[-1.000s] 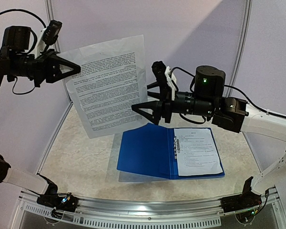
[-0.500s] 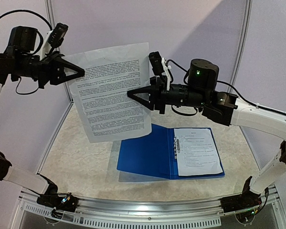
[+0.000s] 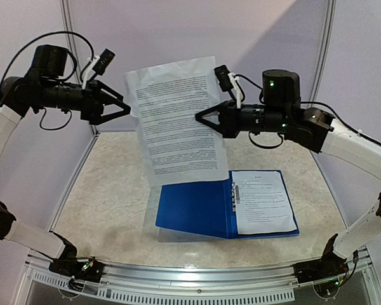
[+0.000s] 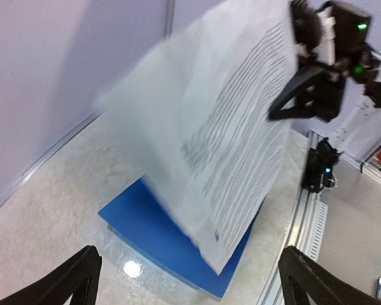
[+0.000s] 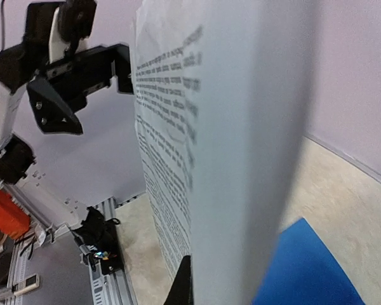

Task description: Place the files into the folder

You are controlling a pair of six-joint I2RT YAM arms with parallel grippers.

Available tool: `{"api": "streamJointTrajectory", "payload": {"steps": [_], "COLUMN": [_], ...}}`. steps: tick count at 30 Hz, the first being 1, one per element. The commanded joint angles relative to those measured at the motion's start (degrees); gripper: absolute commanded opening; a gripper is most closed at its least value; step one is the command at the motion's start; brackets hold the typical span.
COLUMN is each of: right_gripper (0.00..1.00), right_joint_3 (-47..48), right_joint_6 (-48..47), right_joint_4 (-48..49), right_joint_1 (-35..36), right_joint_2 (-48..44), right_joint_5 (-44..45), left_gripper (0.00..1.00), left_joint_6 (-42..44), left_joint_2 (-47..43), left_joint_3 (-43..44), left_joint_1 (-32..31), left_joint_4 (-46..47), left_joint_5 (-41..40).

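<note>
1. Paper first: the hanging sheet point(image 3: 178, 121) is upright in the air over the far middle of the worktop point(image 3: 95, 190), with its printed face toward the near side. Up there it is clear of the surface and free to swing across to the folder.
2. Your right pincer point(image 3: 201, 117) is clamped on the sheet's right edge. It alone carries the paper, so the page droops below that grip.
3. Your left pincer point(image 3: 128, 107) sits just beside the sheet's left edge with its jaws wide apart, gripping nothing. In its own wrist view the paper lies out ahead of the fingers point(image 4: 82, 273), not between them.
4. The folder point(image 3: 193, 206) lies open and flat on the near right of the worktop. Its blue left cover is bare and the spine clip point(image 3: 233, 194) runs down the middle.
5. The filed sheet point(image 3: 263, 202) rests in the folder's right half, so that half looks like the place for this one too.
6. By my reading one file is in and one is left. Held by a single edge, the page will probably sway, so lower it slowly over the right half.
</note>
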Motion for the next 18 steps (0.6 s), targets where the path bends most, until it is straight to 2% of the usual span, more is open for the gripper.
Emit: {"api": "streamJointTrajectory", "payload": {"steps": [1,5,10,13,18], "right_gripper": [0.00,0.00,0.00,0.00,0.00], "right_joint_3": [3.6,2.3,2.9,2.9,3.9], "right_joint_6": [7.4,9.5,4.9,1.3,-3.1], "right_joint_4": [-28.3,-41.8,-56.0,-60.3,-65.8], "right_joint_1": [-7.2,-16.1,-26.1,-31.6,-35.0], "right_joint_2": [-5.0,-8.0,-8.3,-7.8,-5.2], "right_joint_5": [7.1,3.3,1.6,-0.2,0.5], "left_gripper": [1.00,0.99,1.00,1.00,1.00], "left_joint_6": [-7.0,-13.9,-21.4,-24.2,-27.6], "left_joint_2": [3.6,9.2,18.0,22.8,30.9], "left_joint_3": [-9.6,-18.8,-26.4,-28.7,-29.9], "left_joint_1": [0.9,1.0,1.0,0.8,0.8], "left_joint_4": [6.8,12.5,19.4,23.0,26.6], "left_joint_5": [-15.3,-13.5,-5.7,-3.8,-0.3]}}
